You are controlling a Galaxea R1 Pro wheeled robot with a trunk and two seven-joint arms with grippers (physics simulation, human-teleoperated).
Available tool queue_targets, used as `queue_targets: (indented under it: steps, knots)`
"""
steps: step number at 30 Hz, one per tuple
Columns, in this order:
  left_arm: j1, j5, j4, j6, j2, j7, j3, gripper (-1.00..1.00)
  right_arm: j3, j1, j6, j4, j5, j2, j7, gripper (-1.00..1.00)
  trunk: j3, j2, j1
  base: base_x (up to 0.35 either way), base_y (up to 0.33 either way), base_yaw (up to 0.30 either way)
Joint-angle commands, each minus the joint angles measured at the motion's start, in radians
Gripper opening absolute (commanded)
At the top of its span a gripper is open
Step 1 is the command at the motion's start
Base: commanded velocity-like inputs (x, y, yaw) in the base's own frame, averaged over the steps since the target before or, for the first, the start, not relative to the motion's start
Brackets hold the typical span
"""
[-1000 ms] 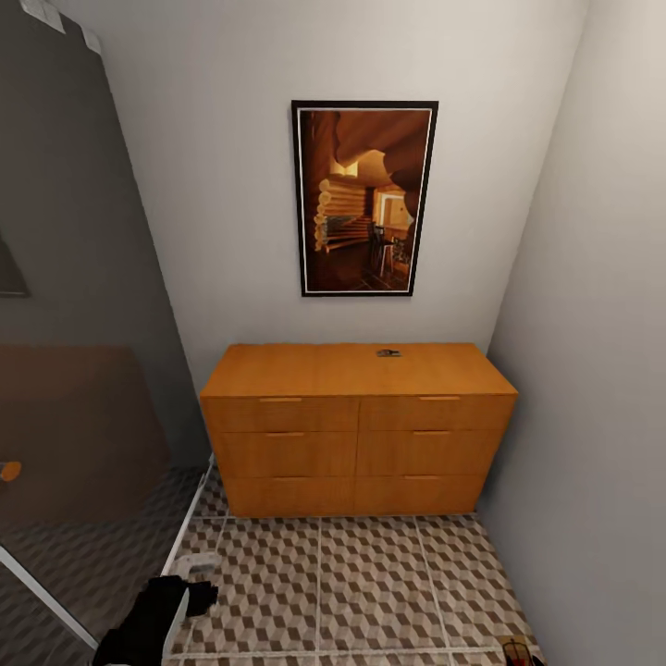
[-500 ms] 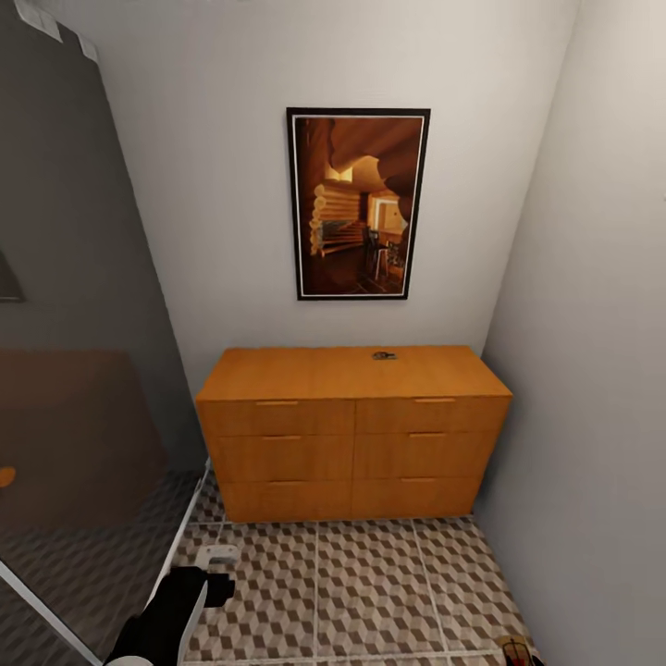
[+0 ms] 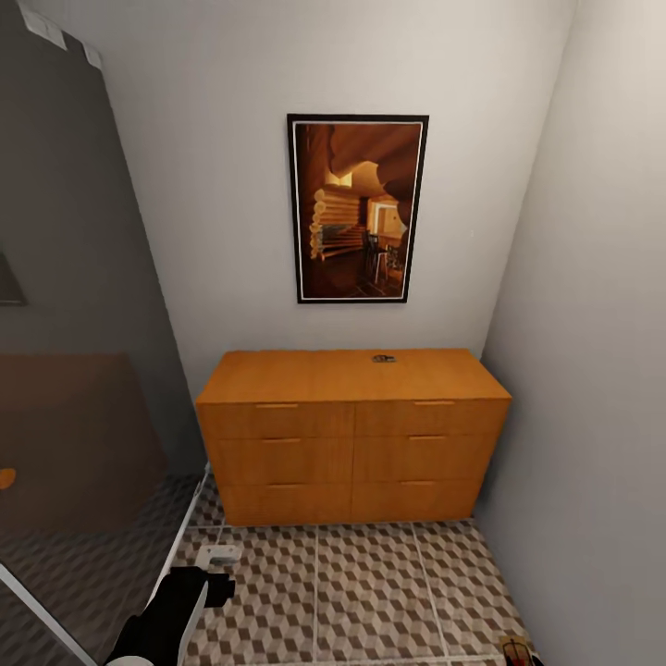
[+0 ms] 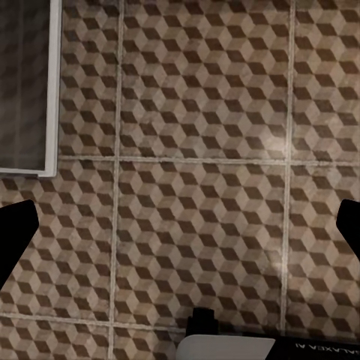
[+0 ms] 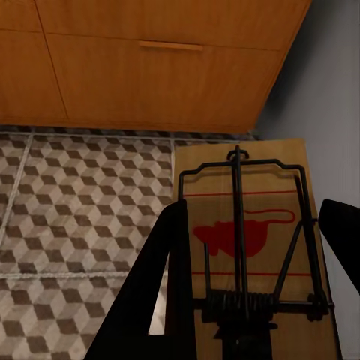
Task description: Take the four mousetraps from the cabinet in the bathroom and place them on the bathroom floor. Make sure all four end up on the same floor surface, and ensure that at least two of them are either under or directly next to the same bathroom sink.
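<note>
The orange-brown cabinet (image 3: 351,435) stands against the far wall, its drawers closed. One small mousetrap (image 3: 384,358) lies on its top near the back. In the right wrist view, my right gripper (image 5: 255,225) is shut on another mousetrap (image 5: 251,247), a tan board with a black spring bar and a red patch, held above the bathroom floor (image 5: 82,195) close to the cabinet's front. My right gripper (image 3: 518,652) just peeks in at the head view's lower edge. My left gripper (image 4: 180,225) is open and empty over the floor tiles (image 4: 202,112). The bathroom sink is out of view.
A glass shower screen (image 3: 83,388) with a white frame (image 4: 52,90) closes off the left side. A grey wall (image 3: 592,370) stands close on the right. A framed picture (image 3: 356,208) hangs above the cabinet. My left arm (image 3: 171,615) is low at the left.
The head camera has shifted a little, so the cabinet sits slightly lower and further left. My left arm has reached further forward over the floor.
</note>
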Motion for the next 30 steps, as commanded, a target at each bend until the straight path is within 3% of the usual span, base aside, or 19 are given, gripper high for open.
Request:
queue_targets:
  steps: [1, 11, 24, 26, 30]
  knots:
    - [-0.001, -0.001, -0.001, 0.004, -0.001, 0.0, 0.004, 1.0, 0.007, -0.001, -0.003, 0.001, -0.011, -0.001, 0.003, -1.0, -0.003, -0.002, 0.001, 0.0, 0.0, 0.0]
    - [-0.001, 0.001, 0.005, 0.002, -0.001, 0.0, 0.004, 1.0, 0.007, -0.001, -0.003, 0.001, -0.011, -0.001, 0.002, -1.0, -0.01, -0.002, 0.001, -0.014, 0.0, 0.0]
    - [-0.004, -0.001, 0.007, 0.005, -0.003, -0.001, 0.0, 1.0, 0.007, -0.001, -0.003, 0.001, -0.011, -0.001, 0.002, -1.0, -0.01, -0.002, 0.001, -0.23, 0.0, 0.0]
    - [-0.029, -0.001, -0.004, 0.028, -0.006, -0.001, -0.002, 1.0, 0.007, -0.001, -0.003, 0.001, -0.011, -0.001, 0.002, -1.0, -0.01, -0.002, 0.001, -0.027, 0.0, 0.0]
    - [-0.189, 0.001, -0.013, 0.214, -0.012, -0.005, -0.003, 1.0, 0.007, -0.001, -0.003, 0.001, -0.01, -0.001, 0.003, -1.0, -0.01, -0.002, 0.001, -0.009, 0.0, 0.0]
